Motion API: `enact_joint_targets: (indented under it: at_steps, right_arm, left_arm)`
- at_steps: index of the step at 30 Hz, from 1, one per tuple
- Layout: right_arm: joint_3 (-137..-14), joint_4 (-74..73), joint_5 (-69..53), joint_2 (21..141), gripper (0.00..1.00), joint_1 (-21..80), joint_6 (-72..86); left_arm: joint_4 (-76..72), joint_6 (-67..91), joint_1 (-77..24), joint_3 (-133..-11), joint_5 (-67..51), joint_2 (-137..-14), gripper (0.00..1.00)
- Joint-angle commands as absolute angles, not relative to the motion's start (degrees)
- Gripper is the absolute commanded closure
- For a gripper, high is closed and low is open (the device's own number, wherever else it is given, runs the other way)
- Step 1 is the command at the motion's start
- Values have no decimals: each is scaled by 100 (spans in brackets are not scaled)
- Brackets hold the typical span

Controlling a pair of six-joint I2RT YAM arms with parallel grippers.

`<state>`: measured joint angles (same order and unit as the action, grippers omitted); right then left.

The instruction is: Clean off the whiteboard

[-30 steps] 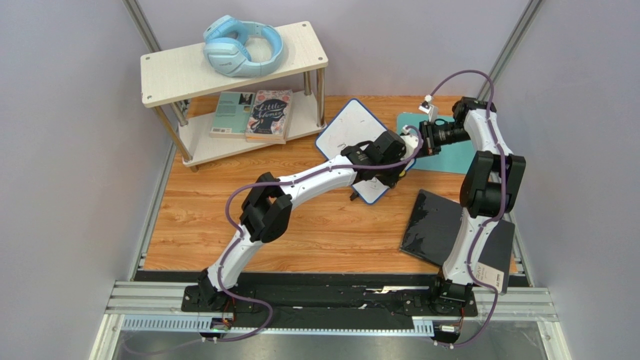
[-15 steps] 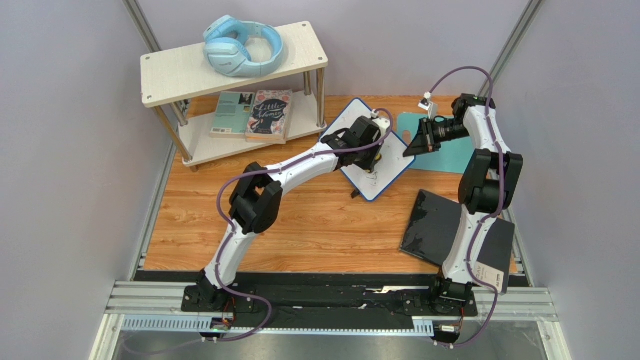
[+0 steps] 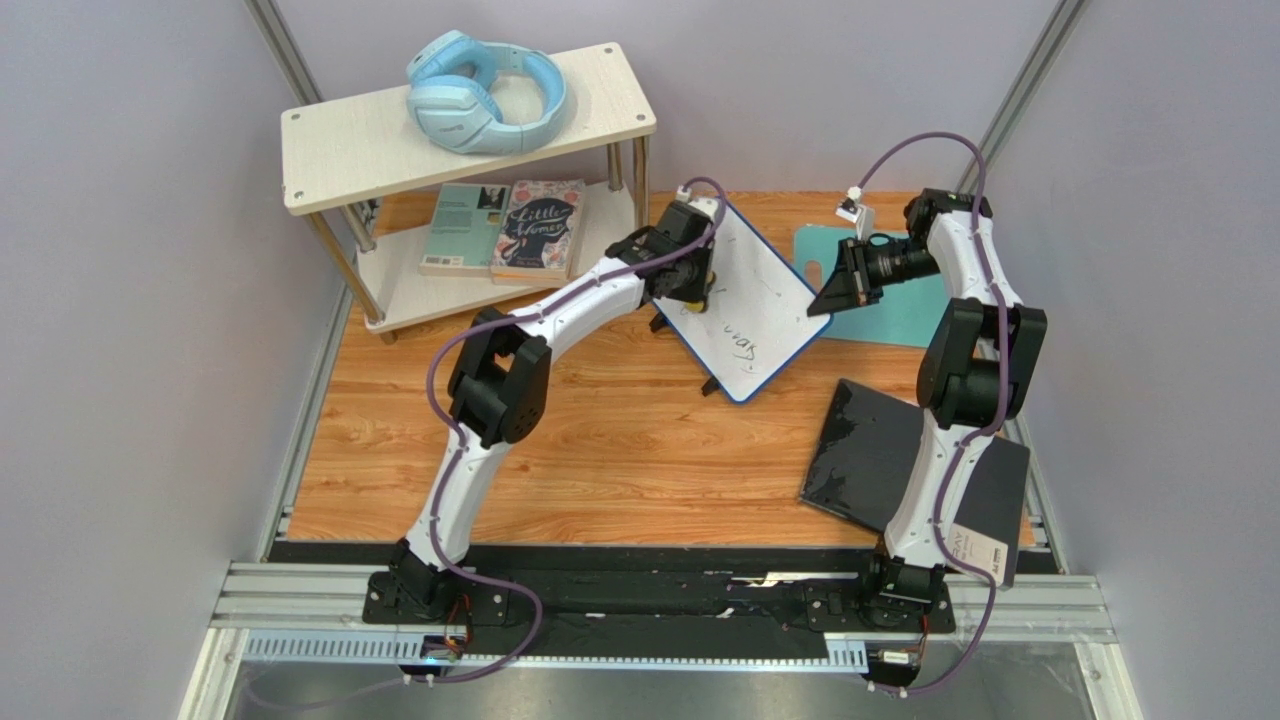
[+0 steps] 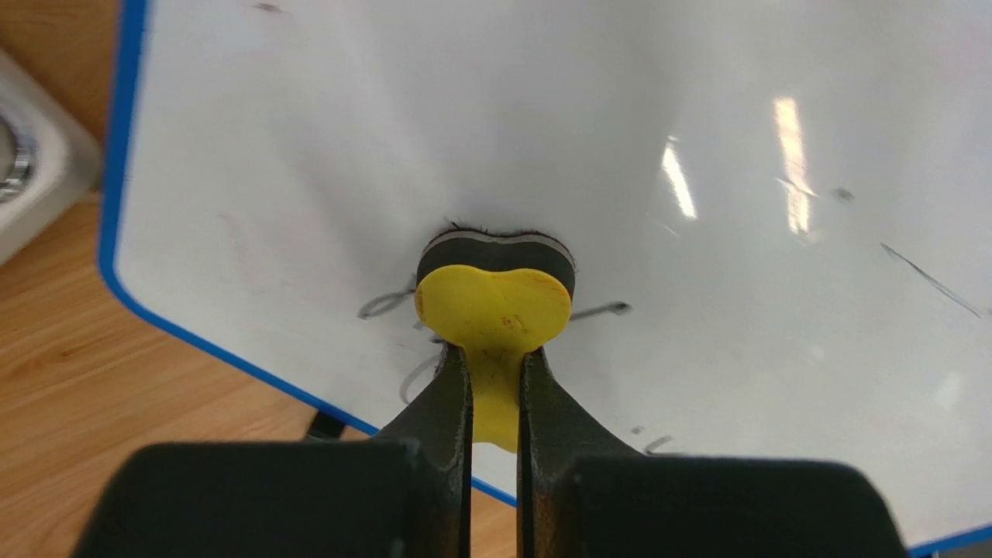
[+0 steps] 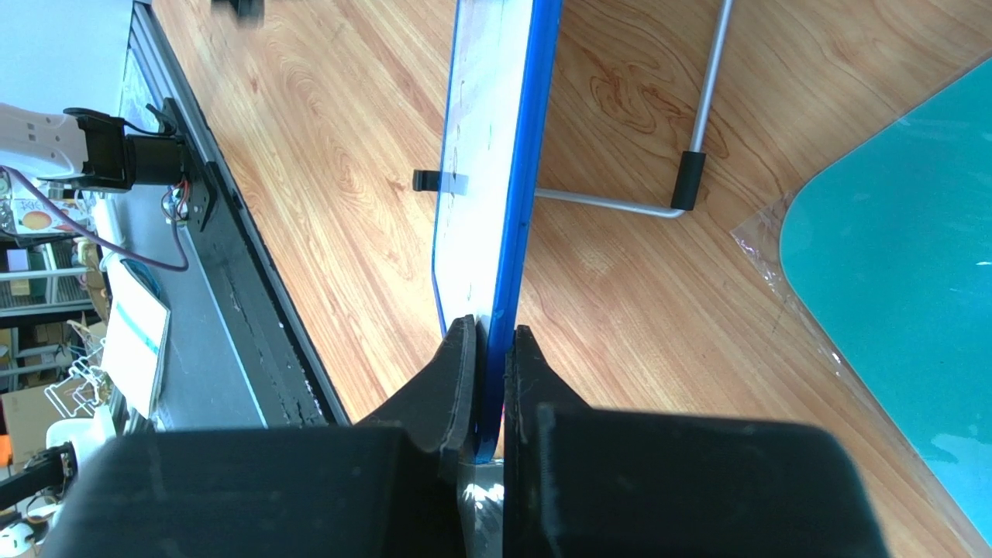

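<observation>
Tightly, left jaws grip eraser; right jaws whiteboard.

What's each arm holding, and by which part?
Left gripper: jaws pinch the yellow eraser by its handle. Right gripper: jaws clamp the whiteboard by its blue edge.

Dead centre the whiteboard, shelf unit far left, headphones on top, books on its lower tier, mat right of the board, panel near right, eraser in the left gripper on the board, right gripper on its edge.
</observation>
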<state>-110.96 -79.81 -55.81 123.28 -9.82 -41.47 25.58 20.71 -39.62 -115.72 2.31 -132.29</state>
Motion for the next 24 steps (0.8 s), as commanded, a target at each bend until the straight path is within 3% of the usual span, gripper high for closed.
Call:
enact_joint_targets:
  at_steps: [1,6,14,24]
  right_arm:
    - [-11302,-9545,-4895,12155,100,-1002,-5212]
    - [-11303,-9545,-4922,12164,100,-1002,-5221]
    - [-11276,-9545,-4948,12199,100,-1002,-5256]
    - [-11250,-9545,-4904,12252,100,-993,-5282]
  left_arm:
    - [2566,2557,-3464,-11838,597,-13710,100]
    - [2953,2505,-3410,-12383,545,-13992,100]
    - [2215,1822,-3638,-11699,-737,-13685,100]
    - [2786,537,-4341,-12629,-2073,-13948,100]
